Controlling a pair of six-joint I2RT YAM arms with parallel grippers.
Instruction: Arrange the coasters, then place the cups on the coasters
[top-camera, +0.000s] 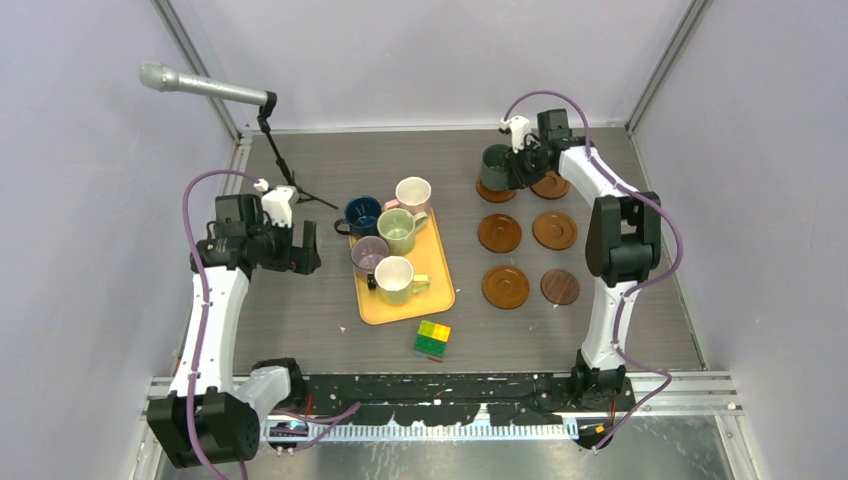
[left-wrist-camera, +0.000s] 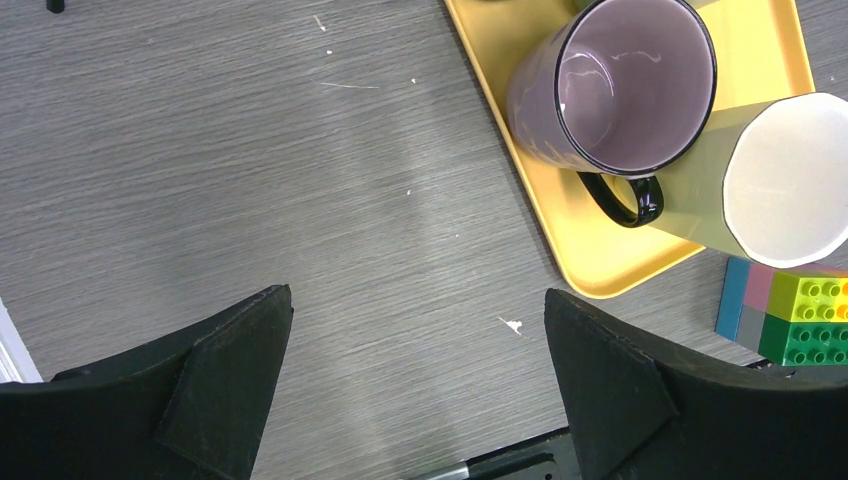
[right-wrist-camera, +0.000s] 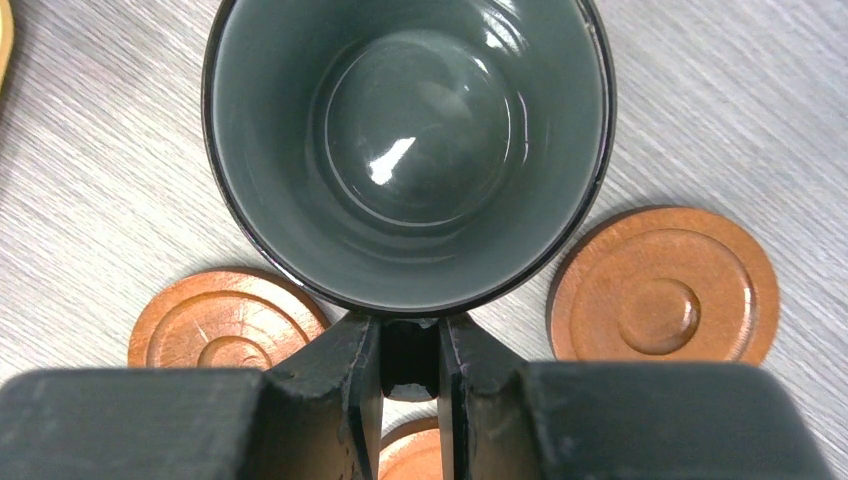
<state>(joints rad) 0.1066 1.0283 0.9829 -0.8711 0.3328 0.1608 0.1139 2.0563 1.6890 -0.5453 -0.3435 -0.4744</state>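
Mugs: five on tray, one in right end effector

Top view: six coasters (top-camera: 499, 233) lie on the worktop (top-camera: 300, 320) in two columns of three, right of the orange tray (top-camera: 440, 272). Five are reddish-brown and one, at near right, is darker. Five mugs (top-camera: 400, 230) stand on the tray. The sixth, the dark grey-green mug (top-camera: 494, 166), is over the far coaster of the left column, gripped by the right end effector (top-camera: 518, 170). One coloured block (top-camera: 432, 338) lies near the tray.

Left wrist view: the left end effector (left-wrist-camera: 417, 300) is spread wide and holds nothing. Two mugs show on the tray.

Right wrist view: the fingers (right-wrist-camera: 345, 380) pinch the mug's handle, almost closed. Three coasters show partly around the mug.
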